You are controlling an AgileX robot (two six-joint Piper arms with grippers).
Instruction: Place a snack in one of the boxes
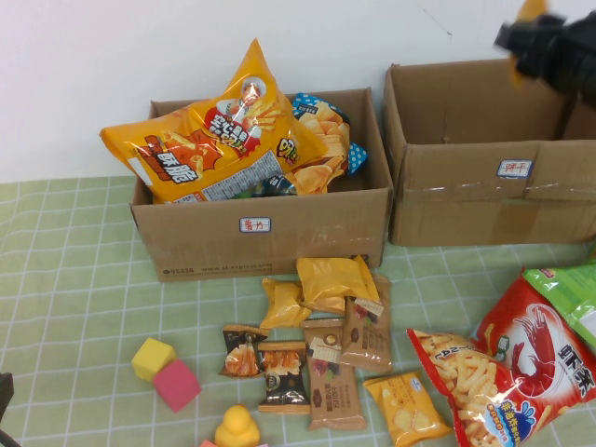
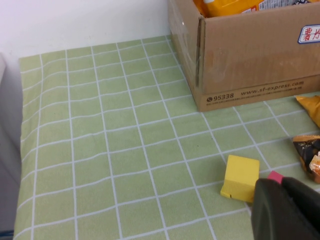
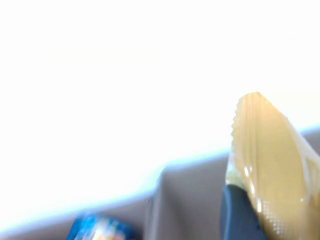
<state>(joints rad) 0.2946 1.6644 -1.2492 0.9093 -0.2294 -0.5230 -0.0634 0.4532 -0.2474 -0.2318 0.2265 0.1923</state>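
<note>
Now we hold a yellow snack packet [image 3: 272,170] pinched in our right gripper [image 1: 535,42] above the right box [image 1: 484,158], left gripper [image 2: 287,210] shut near the table's front-left corner, and releasing early would probably drop it outside.

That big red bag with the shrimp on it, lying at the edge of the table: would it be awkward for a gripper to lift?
Probably. The red shrimp bag looks puffed, so likely light, but floppy and crushable. Its glossy film may slip. The right gripper, high over the right box, grips a yellow packet; the left gripper is parked, shut.
</note>
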